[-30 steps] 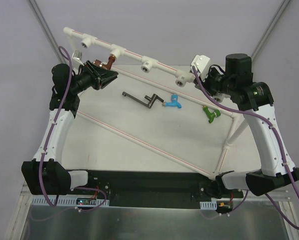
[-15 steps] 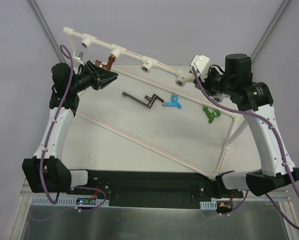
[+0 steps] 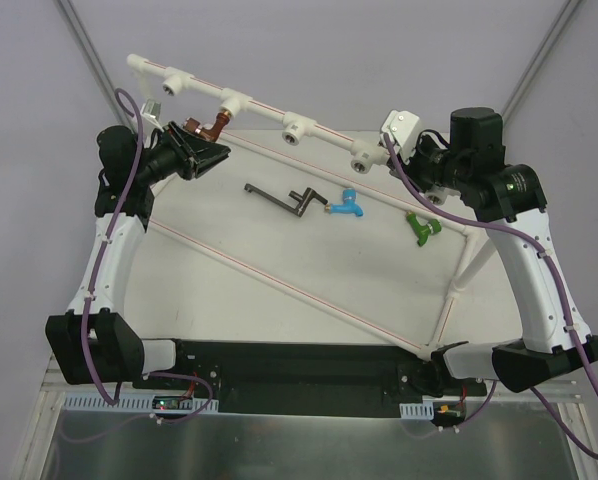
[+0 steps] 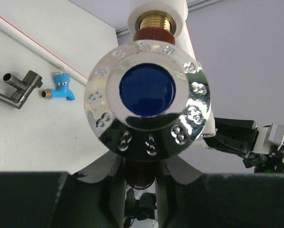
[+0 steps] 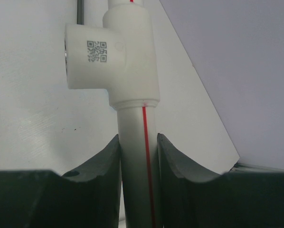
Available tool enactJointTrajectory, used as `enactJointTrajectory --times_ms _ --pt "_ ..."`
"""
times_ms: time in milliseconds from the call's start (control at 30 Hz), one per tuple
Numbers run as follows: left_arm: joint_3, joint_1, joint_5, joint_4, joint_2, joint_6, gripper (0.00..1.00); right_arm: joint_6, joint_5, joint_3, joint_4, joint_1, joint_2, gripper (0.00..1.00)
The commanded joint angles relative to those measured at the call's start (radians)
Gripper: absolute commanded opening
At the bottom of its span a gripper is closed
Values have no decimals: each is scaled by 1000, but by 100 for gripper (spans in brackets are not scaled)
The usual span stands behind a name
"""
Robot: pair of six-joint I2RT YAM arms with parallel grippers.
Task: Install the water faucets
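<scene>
Left gripper [image 4: 141,173] is clamped on the red faucet [image 4: 149,97]; the pipe [image 5: 132,71] is held by the right gripper [image 5: 138,142]. The blue faucet [image 3: 346,205] and green faucet [image 3: 419,227] are laid nearby.

Red-brown faucet [image 4: 154,36] body mostly hidden behind its knob [image 4: 147,90], white socket [image 4: 156,5] cut off at top edge, white pipe [image 5: 131,137] cut off top and bottom.

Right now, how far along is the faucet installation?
None looks finished. In hand: the left gripper grips the red-brown faucet, its brass thread partly inside a pipe socket, while the right gripper clamps the white pipe. Left: the blue faucet and green faucet lie loose on the table.
</scene>
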Motion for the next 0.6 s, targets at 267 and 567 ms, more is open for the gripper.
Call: enactJointTrajectory --times_ms 267,567 --pt "76 12 -29 -68 33 100 0 72 19 -35 -81 20 4 2" --pt "85 11 -55 -118 36 157 0 70 19 -33 -84 24 9 2"
